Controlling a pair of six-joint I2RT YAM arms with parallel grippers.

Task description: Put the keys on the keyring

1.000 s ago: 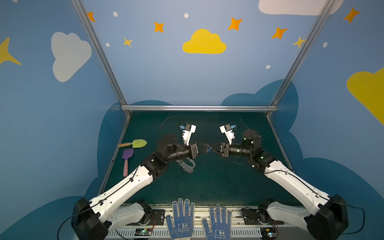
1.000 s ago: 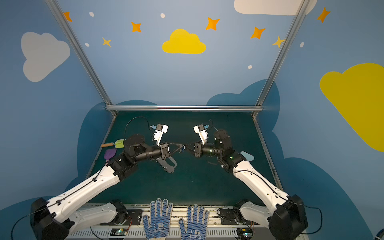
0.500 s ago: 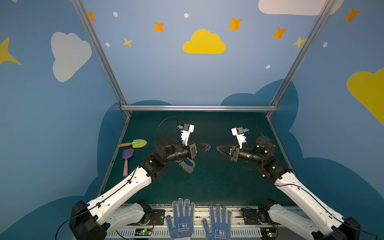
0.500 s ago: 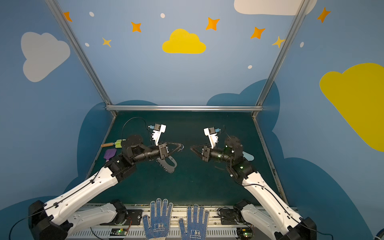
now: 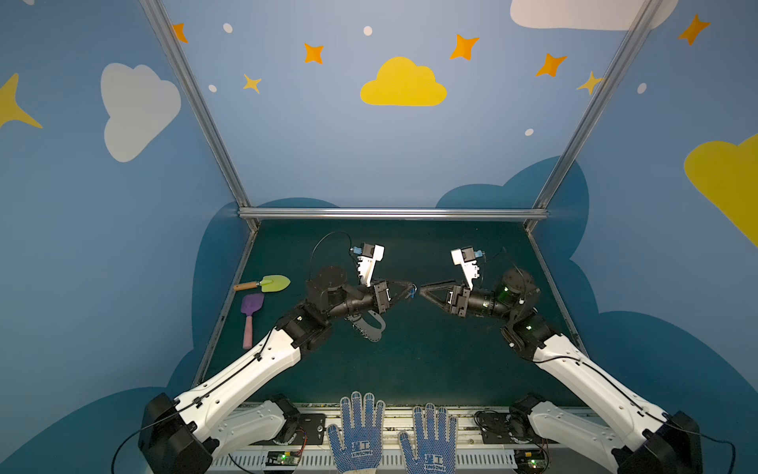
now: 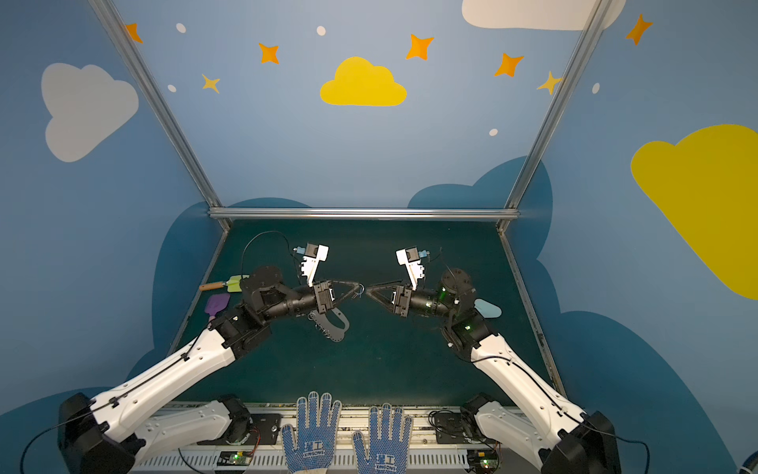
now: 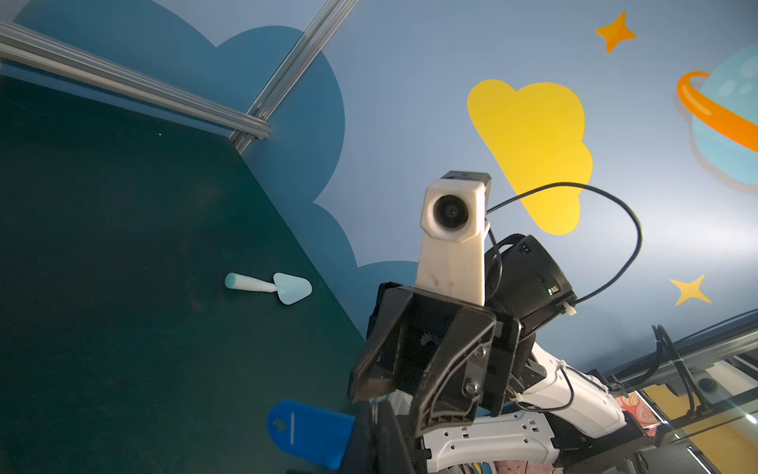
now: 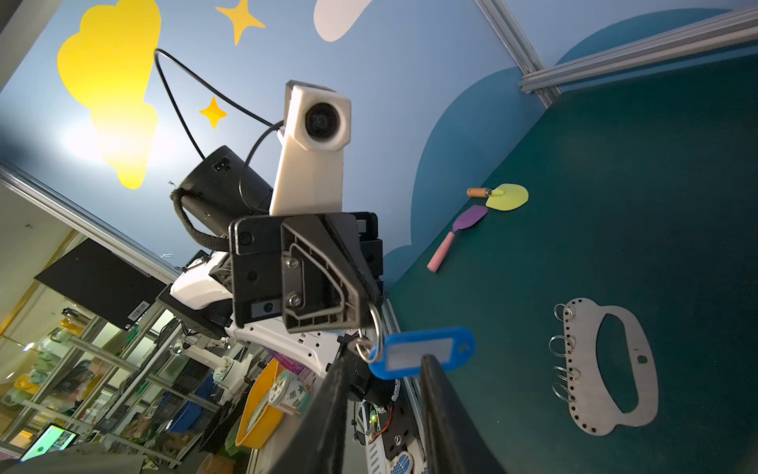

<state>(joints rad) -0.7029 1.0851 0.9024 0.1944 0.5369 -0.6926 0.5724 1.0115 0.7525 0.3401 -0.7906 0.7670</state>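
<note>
Evidently nothing is threaded yet: the left gripper (image 5: 408, 288) is clenched on the keys (image 8: 422, 353), held above mid-table. At its 3 o'clock the right gripper (image 5: 424, 288) stands with jaws apart, seemingly not gripping. The keyring (image 8: 584, 369) lies flat at 7 o'clock, its rings empty.

A yellow-green toy trowel (image 5: 272, 283) with an orange handle lay near the left edge of the dark green mat (image 5: 430, 361), a purple spade (image 5: 251, 312) with a pink handle just beside it. A pale blue toy spade (image 6: 488, 308) lay near the mat's right edge, and two blue-dotted white gloves (image 5: 361, 435) lay flat at the front.
</note>
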